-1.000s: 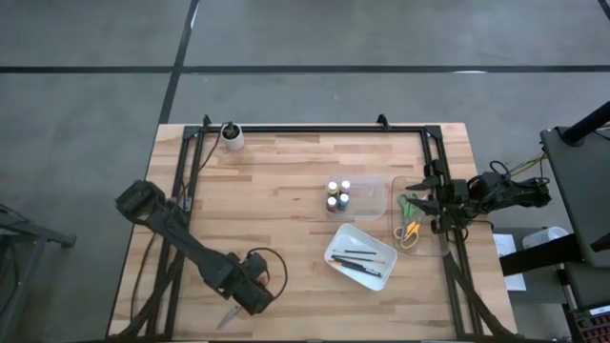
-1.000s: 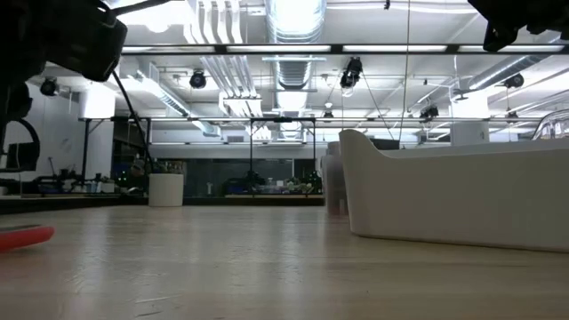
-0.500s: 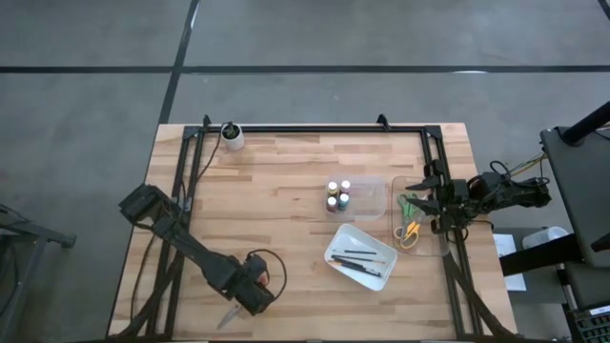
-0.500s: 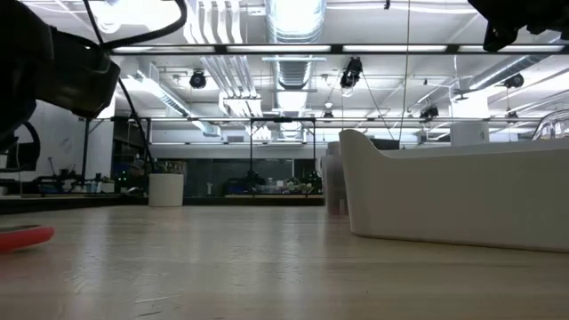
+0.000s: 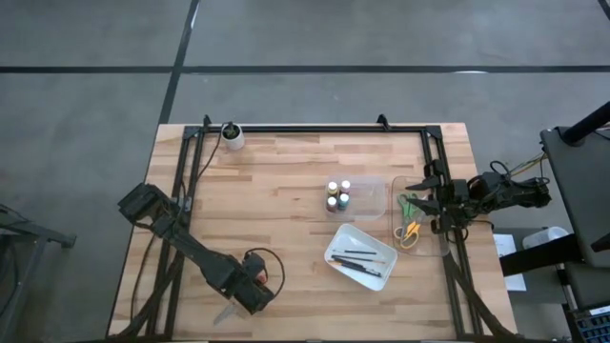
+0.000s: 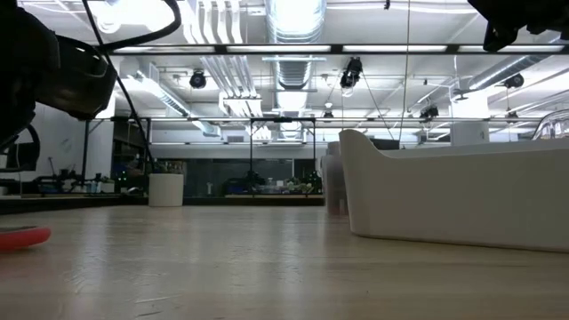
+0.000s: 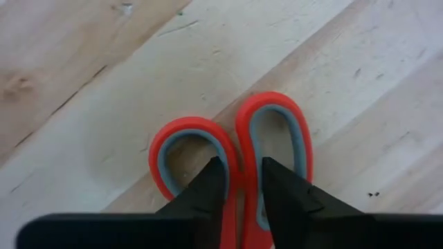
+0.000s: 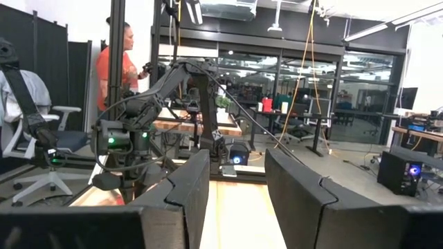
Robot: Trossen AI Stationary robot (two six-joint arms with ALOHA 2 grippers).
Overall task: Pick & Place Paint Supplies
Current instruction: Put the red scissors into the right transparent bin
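Item: small red-handled scissors with grey-lined plastic loops [image 7: 232, 162], lying flat on the pale wooden table [image 5: 276, 200], well off to the near left of the white rectangular tray [image 5: 334, 250]. Left gripper [image 7: 237, 183] is on them; its 2 dark fingers [image 7: 208, 187] straddle the bridge where the 2 loops meet, jaws narrowed onto that bridge, whether fully clamped I cannot tell. Handling, as judged: light, stiff, smooth plastic that may slip or pivot; the bridge between loops looks the soundest hold; blades pointed. Right gripper [image 8: 237, 187] hangs beside a clear plastic bin [image 5: 419, 229], past the tray, jaws parted, holding nothing. 4 small paint bottles [image 5: 338, 195] stand just beyond the tray
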